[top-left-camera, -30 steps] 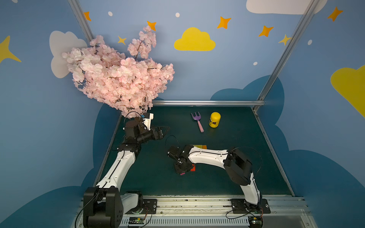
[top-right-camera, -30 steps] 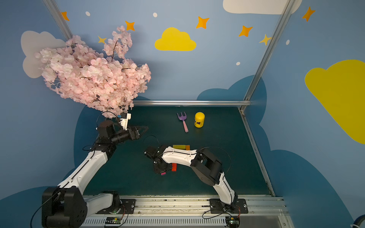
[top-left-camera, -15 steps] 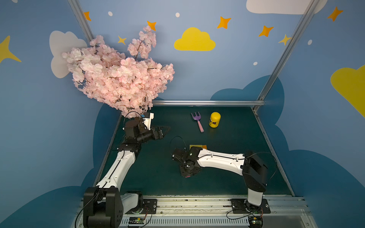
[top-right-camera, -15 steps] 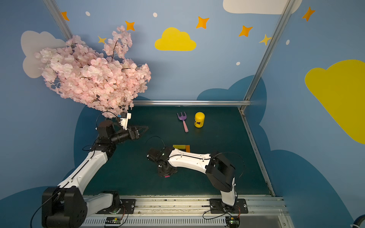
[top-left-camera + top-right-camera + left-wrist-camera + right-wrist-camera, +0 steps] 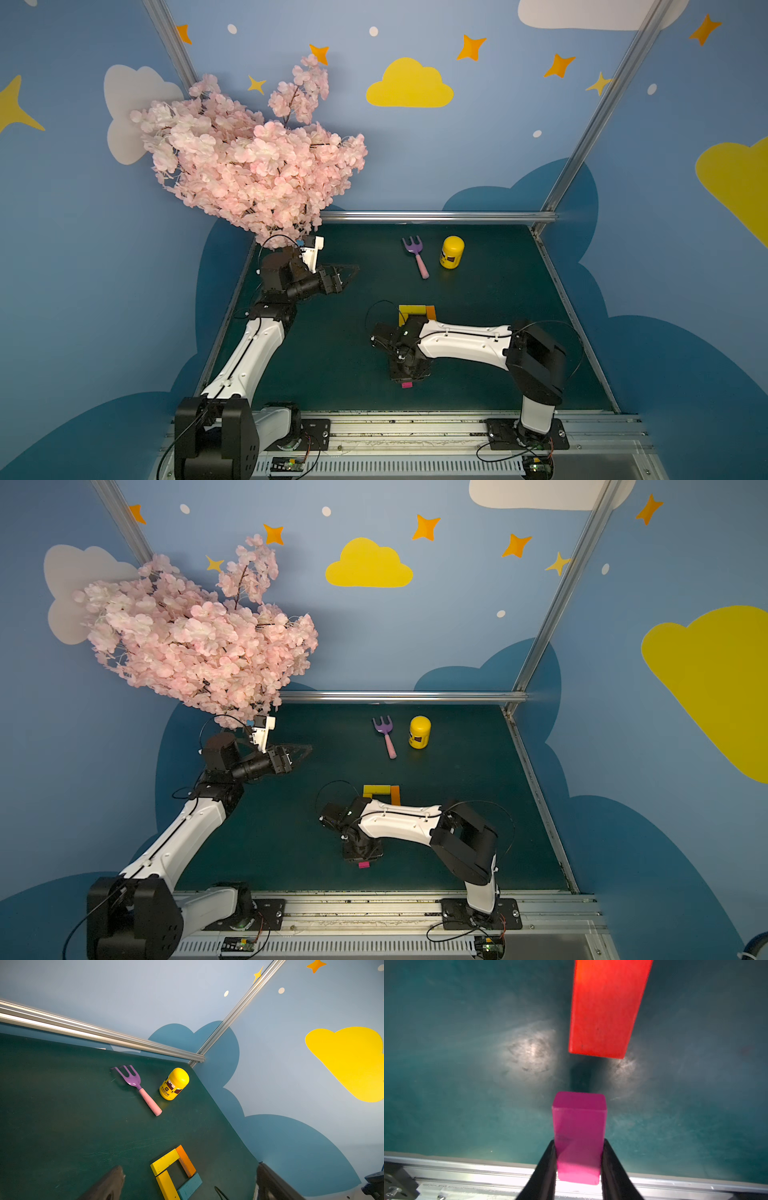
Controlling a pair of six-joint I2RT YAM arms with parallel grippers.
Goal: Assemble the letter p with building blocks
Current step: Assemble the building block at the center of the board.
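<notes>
The letter p lies mid-surface, unfinished. Its square loop of two yellow blocks, one orange and one teal is closed, and in both top views my right arm covers part of it. Under my right wrist the red block lies flat. The magenta block is in line with it, with a small gap between their ends. My right hand is clamped on the magenta block's sides. My left hand hangs spread wide, well apart, over the left of the surface. Near the back, a purple fork lies beside an upright yellow jar.
</notes>
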